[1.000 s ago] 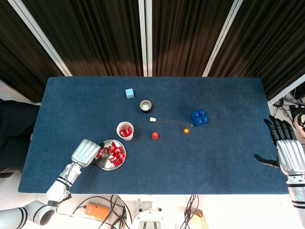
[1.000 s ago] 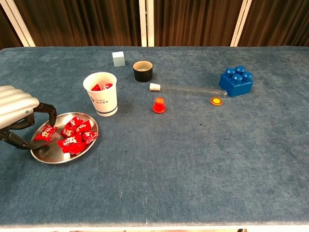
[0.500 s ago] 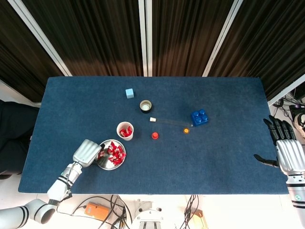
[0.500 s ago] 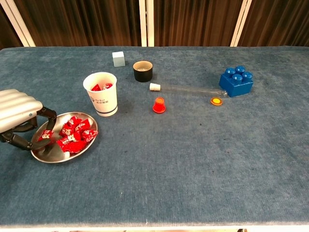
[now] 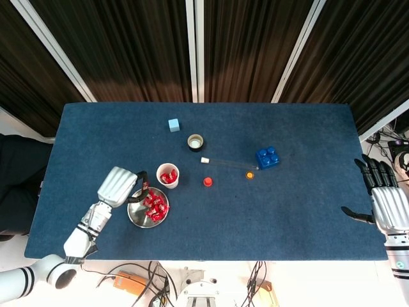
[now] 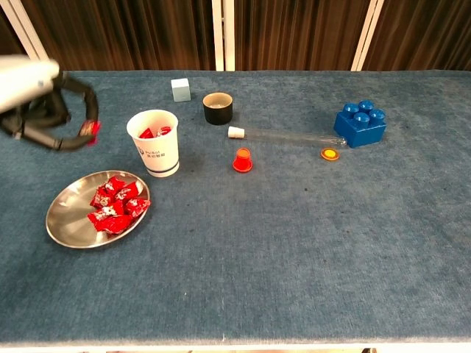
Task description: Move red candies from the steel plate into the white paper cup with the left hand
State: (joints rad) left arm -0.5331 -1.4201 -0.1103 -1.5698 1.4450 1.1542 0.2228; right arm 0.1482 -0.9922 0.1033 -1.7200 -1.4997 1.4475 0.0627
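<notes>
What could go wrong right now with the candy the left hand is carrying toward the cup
The left hand holds one red candy only at its fingertips, short of the white paper cup, so it may slip and land on the table or back in the steel plate. The cup is light and close, so the fingers might tip it while reaching over.

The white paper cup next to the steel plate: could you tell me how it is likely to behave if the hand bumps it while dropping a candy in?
The white paper cup looks thin-walled and holds only a few candies, so it is probably light. Tall with a narrower base, it may tip or slide if the left hand knocks its rim.
</notes>
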